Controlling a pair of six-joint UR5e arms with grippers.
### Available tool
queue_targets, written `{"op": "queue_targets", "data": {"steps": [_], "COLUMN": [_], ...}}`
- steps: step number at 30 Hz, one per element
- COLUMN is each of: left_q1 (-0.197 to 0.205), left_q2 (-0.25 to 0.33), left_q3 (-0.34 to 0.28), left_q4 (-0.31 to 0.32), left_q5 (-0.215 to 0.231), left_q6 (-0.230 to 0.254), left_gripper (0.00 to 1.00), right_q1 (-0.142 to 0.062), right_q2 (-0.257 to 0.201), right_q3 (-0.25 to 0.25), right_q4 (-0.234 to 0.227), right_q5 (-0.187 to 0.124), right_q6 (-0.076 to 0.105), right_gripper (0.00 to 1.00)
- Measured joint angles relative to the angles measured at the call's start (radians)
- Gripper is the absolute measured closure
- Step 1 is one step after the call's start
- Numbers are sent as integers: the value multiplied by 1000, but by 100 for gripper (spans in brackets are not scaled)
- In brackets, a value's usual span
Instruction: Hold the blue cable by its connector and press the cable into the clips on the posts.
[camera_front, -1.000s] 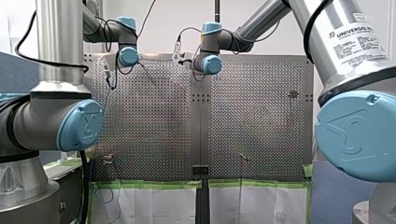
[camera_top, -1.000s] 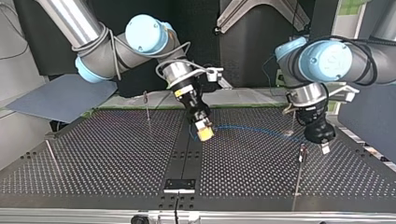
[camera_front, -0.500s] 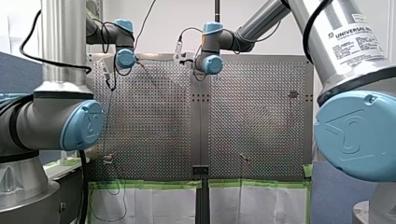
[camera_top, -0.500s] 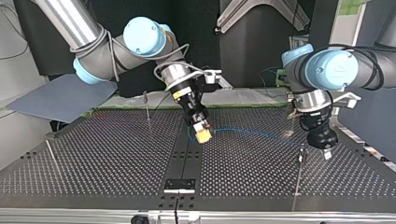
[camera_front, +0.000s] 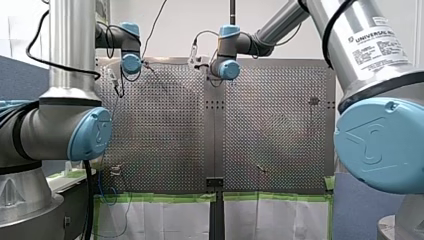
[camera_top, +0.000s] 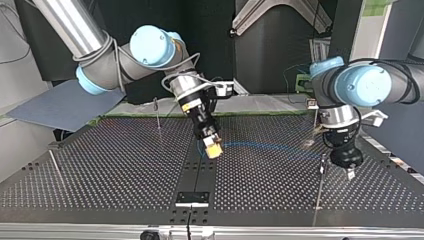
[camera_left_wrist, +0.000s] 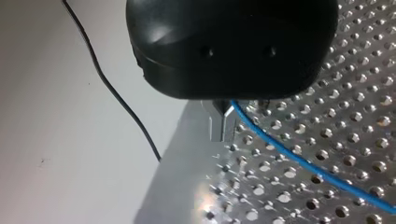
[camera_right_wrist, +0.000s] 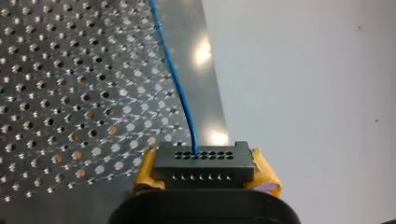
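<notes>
The thin blue cable (camera_top: 270, 147) hangs just above the perforated table (camera_top: 110, 175), stretched between my two grippers. My right gripper (camera_top: 212, 148), with yellow pads, is shut on the cable's black connector (camera_right_wrist: 204, 165); the cable (camera_right_wrist: 175, 79) leaves the connector's face. At the top view's right, my left gripper (camera_top: 348, 169) is black with metal fingers (camera_left_wrist: 219, 122). It is shut on the cable (camera_left_wrist: 299, 158), beside a thin upright post (camera_top: 322, 172). I cannot make out that post's clip.
Other thin posts stand at the top view's far left (camera_top: 157, 114), near left (camera_top: 55, 167) and far right (camera_top: 315, 116). A black bracket (camera_top: 192, 198) sits at the table's near edge in that view. Green tape and white sheets (camera_front: 165, 215) hang at the front view's lower edge.
In the top view my left gripper has come nearer the camera, alongside the post, with the cable. My right gripper has shifted slightly left and nearer with the connector.
</notes>
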Motion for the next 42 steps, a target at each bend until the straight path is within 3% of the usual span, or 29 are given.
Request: {"op": "queue_targets", "data": {"steps": [13, 19, 32, 42], "left_q1": [105, 144, 150, 147], "left_q2": [-25, -50, -88, -108], "left_q3": [11, 31, 60, 61], "left_q4": [77, 87, 78, 78], "left_q5": [121, 174, 278, 313], "left_q6": [-114, -158, -181, -197], "left_gripper": [100, 100, 100, 100], "right_q1": [-24, -43, -82, -102], "right_q2": [38, 79, 145, 153], "right_q3": [-46, -89, -190, -267], "right_q4": [5, 29, 44, 71], "right_q5": [-10, -19, -42, -61], "right_q6": [1, 1, 20, 28], "right_gripper": [100, 100, 100, 100]}}
